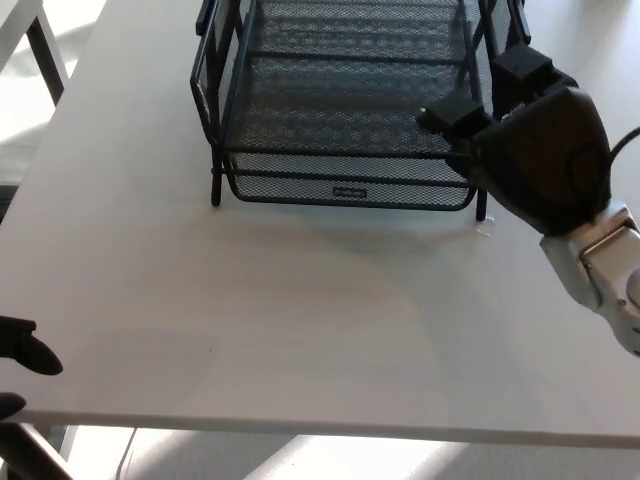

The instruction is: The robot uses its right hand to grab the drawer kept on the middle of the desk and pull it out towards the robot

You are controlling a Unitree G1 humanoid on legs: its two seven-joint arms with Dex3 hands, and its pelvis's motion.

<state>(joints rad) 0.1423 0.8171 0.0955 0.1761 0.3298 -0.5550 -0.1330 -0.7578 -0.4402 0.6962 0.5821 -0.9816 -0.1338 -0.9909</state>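
Two mesh levels are showing in the black wire drawer unit (345, 120), which is sitting on the far middle part of the white desk (300, 310), its front edge with a small label facing the robot. The right hand (525, 140) is reaching in from the right side and is pressing against the unit's front right corner, with one finger (455, 112) lying over the upper drawer's front rim and another (520, 68) rising beside the right upright; the palm is hiding the contact, so whether the fingers are actually clamped on the rim cannot be told. The white forearm (605, 275) is trailing off toward the lower right. At the lower left edge, only dark fingertips of the left hand (22, 352) are showing just beside the desk's near corner, too little to judge their spread.
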